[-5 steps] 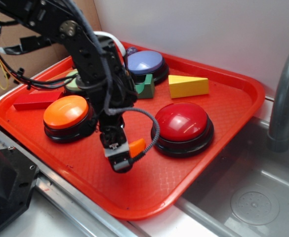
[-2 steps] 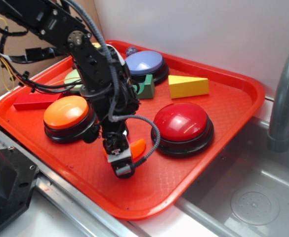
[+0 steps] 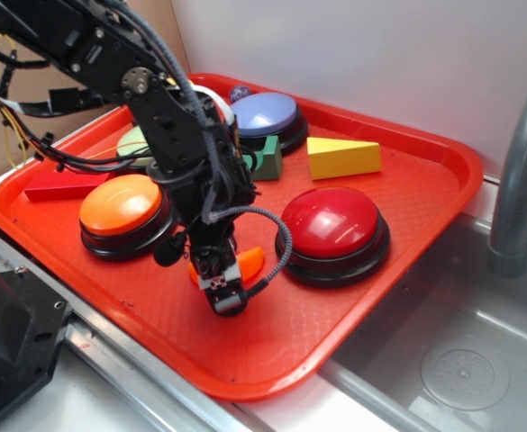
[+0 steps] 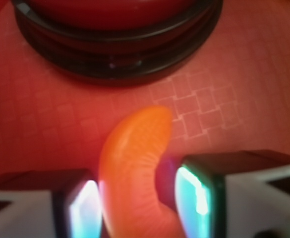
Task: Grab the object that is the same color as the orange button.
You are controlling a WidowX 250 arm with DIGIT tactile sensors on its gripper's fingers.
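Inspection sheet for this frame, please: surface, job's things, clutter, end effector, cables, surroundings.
Surface: red tray, textured, resting beside a sink.
Job's things: orange crescent lies on the tray between the end effector's fingers, to the left of the red button; orange button at the tray's left.
Clutter: blue button, yellow wedge, green block, red bar.
End effector: lowered over the crescent; wrist view shows one finger against it and a thin gap at the other; the fingers are still closing.
Cables: black cable loops off the wrist; more wiring along the arm.
Surroundings: metal sink, grey faucet, white wall.
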